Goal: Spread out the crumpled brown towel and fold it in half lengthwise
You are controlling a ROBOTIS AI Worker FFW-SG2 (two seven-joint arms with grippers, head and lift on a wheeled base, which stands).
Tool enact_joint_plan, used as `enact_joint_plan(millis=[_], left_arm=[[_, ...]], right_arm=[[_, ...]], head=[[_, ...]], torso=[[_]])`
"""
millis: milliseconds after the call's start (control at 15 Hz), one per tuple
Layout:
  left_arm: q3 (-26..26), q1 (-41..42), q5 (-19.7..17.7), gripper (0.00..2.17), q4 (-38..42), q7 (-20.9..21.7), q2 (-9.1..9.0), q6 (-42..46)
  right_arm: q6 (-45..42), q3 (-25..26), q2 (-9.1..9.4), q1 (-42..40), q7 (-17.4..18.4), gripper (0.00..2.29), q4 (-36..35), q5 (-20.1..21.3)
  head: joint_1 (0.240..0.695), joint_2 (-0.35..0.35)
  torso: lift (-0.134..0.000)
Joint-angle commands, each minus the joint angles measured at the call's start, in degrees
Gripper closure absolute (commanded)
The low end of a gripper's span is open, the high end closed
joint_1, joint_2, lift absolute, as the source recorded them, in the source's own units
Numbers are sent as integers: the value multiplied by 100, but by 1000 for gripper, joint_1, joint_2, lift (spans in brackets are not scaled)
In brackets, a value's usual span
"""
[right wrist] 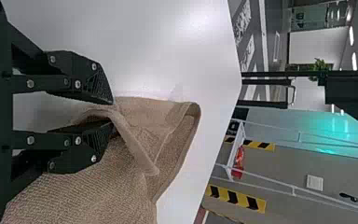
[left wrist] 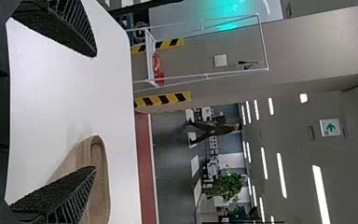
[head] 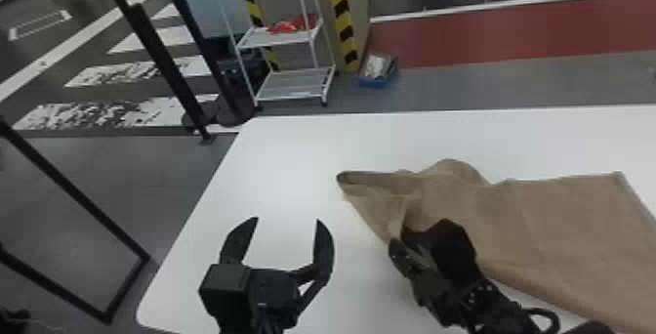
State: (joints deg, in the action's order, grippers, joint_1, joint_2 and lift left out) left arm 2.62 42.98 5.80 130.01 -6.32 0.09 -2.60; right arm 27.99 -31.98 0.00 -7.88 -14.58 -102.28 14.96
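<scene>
Beyond the desk (head: 273, 162), a grey floor with white markings (head: 141, 113) and a red strip (head: 488, 30) can be seen. A wire rack (head: 278, 40) with something red (head: 288, 26) on its upper shelf is stood there, close to a pillar edged with yellow and black stripes (head: 344, 20). Beside it a blue bin (head: 378, 82) is set on the floor, and black posts (head: 161, 59) are placed farther left. Leaves of a plant (left wrist: 230, 186) can be made out in the left wrist view.

On the white desk the brown towel (head: 537, 211) is laid from the middle out to the right edge of the head view. Its right part is spread fairly flat, with a far corner shown clearly; its left end is bunched, folded over and drawn to a narrow tip, and a rounded hump is raised along the far side.

The right gripper (head: 399, 236) is placed at the near side of that bunched end. In the right wrist view its fingers are brought close together, and a folded edge of the towel is held between them.

The left gripper (head: 288, 219) is held over the desk, left of the towel and apart from it. Its fingers are parted wide, with nothing held between them.
</scene>
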Motion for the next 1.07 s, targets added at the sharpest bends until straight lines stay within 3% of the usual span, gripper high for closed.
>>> enact_joint_plan(millis=[0,67,200,400,467,600,800,1000], left_arm=[[19,0,-18,-1,-2,-1,-24,0],[19,0,-35,-1,-2,-1,-24,0],[19,0,-35,-1,-20,-1,-24,0],[19,9,-35,-1,-37,8,-24,0],[28,9,-44,-1,-46,8,-24,0],[72,18,-97,-1,-46,8,-24,0],[99,26,-97,-1,-37,17,-24,0],[99,26,-97,-1,-37,34,-24,0]], right_arm=[[27,25,5,14,-1,1511,32,-37],[27,34,5,14,-1,1511,32,-55],[27,34,5,14,8,1862,32,-108],[-61,121,5,23,34,1868,32,-169],[-430,245,5,5,25,1868,-3,-371],[-1239,526,5,-30,-98,1872,-187,-1066],[-2100,930,5,-65,-616,1899,-293,-2384],[-2381,1290,5,-74,-1232,1895,-240,-3623]], head=[[695,350],[695,350],[695,350],[695,350],[695,350],[695,350],[695,350],[695,350]], torso=[[-125],[-125],[-125],[-125],[-125],[-125],[-125],[-125]])
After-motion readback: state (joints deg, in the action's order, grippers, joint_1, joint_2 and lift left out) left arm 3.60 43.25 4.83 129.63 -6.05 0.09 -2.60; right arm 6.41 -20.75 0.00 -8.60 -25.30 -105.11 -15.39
